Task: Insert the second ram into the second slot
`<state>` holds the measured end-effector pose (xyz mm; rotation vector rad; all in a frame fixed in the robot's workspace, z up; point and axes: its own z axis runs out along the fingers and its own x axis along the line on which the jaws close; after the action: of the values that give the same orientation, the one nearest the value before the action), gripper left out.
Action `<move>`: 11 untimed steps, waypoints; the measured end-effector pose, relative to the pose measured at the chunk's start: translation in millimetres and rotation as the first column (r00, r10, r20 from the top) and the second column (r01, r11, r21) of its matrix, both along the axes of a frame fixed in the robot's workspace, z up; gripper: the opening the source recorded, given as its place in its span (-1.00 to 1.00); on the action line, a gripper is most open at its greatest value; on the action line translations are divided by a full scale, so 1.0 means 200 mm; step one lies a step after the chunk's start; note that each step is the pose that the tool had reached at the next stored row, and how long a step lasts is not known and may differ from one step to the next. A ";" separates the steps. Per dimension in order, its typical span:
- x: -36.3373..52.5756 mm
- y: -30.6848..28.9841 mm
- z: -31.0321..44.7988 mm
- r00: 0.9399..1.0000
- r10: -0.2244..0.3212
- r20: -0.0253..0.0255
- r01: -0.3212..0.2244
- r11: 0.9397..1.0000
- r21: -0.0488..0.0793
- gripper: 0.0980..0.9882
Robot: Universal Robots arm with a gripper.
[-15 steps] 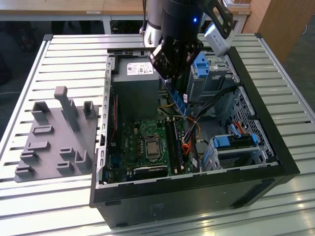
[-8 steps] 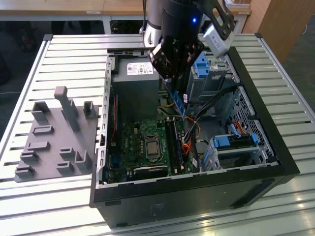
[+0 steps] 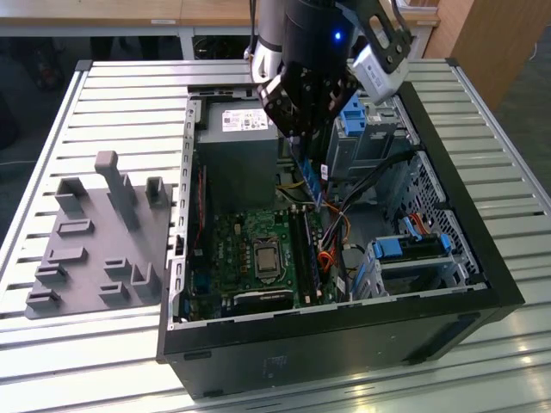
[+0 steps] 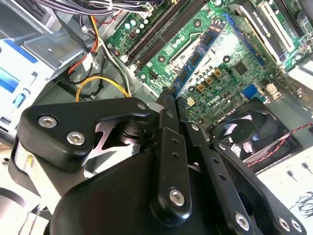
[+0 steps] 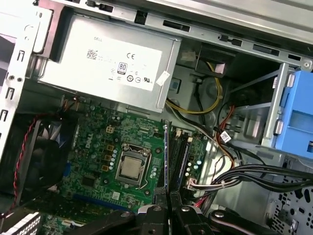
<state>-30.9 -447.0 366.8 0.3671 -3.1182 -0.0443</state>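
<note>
one thin blue ram stick (image 3: pixel 312 182), clamped between the fingers of the black gripper (image 3: pixel 301 138), hangs above the green motherboard (image 3: pixel 232 245).

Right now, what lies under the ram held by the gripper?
The second ram, clamped in the gripper, hangs above the motherboard near its memory slots. The stick covers the board directly beneath its edge.

Below the gripper (image 3: pixel 303 139) and the ram (image 3: pixel 310 176) it grips, open room reaches the memory slots (image 3: pixel 303 245), hemmed by the power supply (image 3: pixel 241 125) and black cables (image 3: pixel 377 174) beside the drive cage (image 3: pixel 405 258)
</note>
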 end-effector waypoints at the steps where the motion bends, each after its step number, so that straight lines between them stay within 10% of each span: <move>1: 0.000 0.000 0.000 1.000 -0.010 0.000 0.010 1.000 0.000 -0.91; 11: 0.000 0.000 -0.005 0.988 -0.154 0.000 0.154 0.988 -0.002 -0.91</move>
<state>-30.8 -447.0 365.9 0.1253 -3.1393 -0.0418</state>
